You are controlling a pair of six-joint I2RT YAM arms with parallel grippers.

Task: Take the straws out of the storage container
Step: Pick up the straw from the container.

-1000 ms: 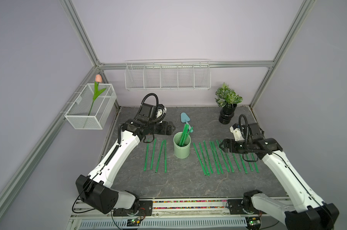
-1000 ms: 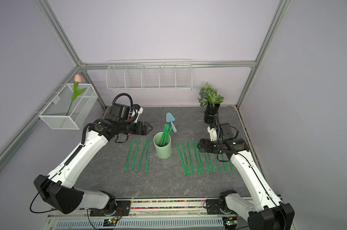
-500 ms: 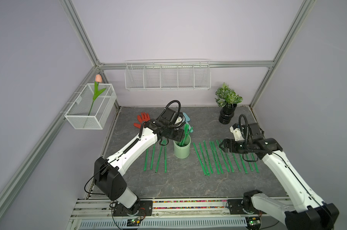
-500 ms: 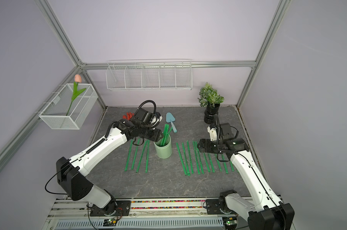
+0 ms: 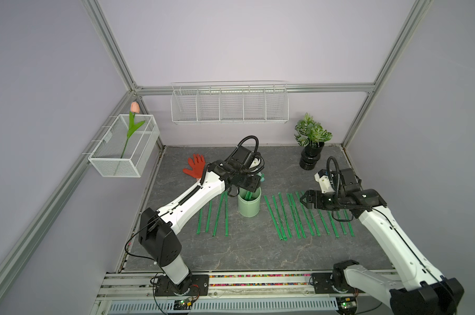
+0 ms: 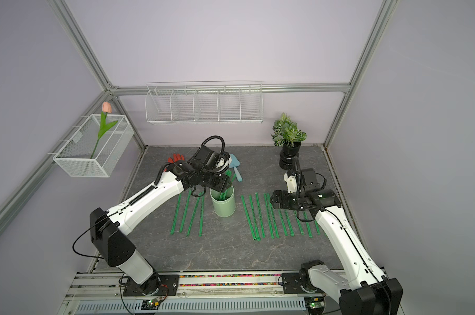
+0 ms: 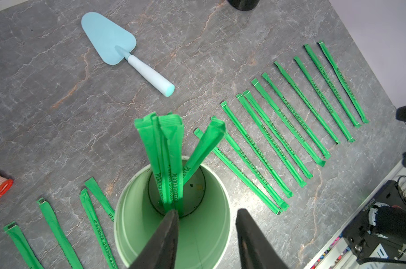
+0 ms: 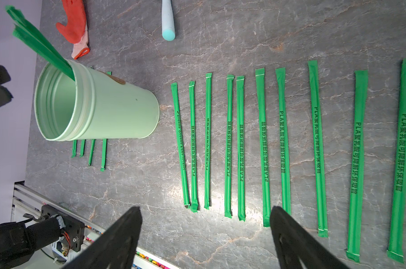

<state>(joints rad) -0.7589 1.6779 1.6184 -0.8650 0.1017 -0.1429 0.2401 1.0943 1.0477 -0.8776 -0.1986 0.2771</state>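
The left tool (image 7: 206, 212) hangs over the mouth of the pale green cup (image 7: 132, 221), which stands upright on the counter (image 5: 258, 253) directly beneath it. Its two dark fingers are partly apart. Only the cup's inner wall shows in the gap, so nothing is clamped between them. A small bunch of green straws (image 7: 167, 151) stands in the cup just beyond the fingertips, and the bunch leans away from the tool. One straw tilts off to the side of the rest. One fingertip hides the foot of the bunch, so I cannot tell whether it touches them.

The right tool (image 8: 205, 208) is well apart from the cup, with its fingers spread wide and holding nothing. It sits above a row of straws on the counter (image 8: 265, 144), which lie flat and side by side. Ten show in the right wrist view, several of them in line with the gap between the fingers. Four more straws (image 5: 217, 215) lie flat on the far side of the cup from this tool, under the left arm.

Past the cup from the left tool lie a light blue trowel (image 7: 108, 39) and a red glove (image 5: 195, 165).
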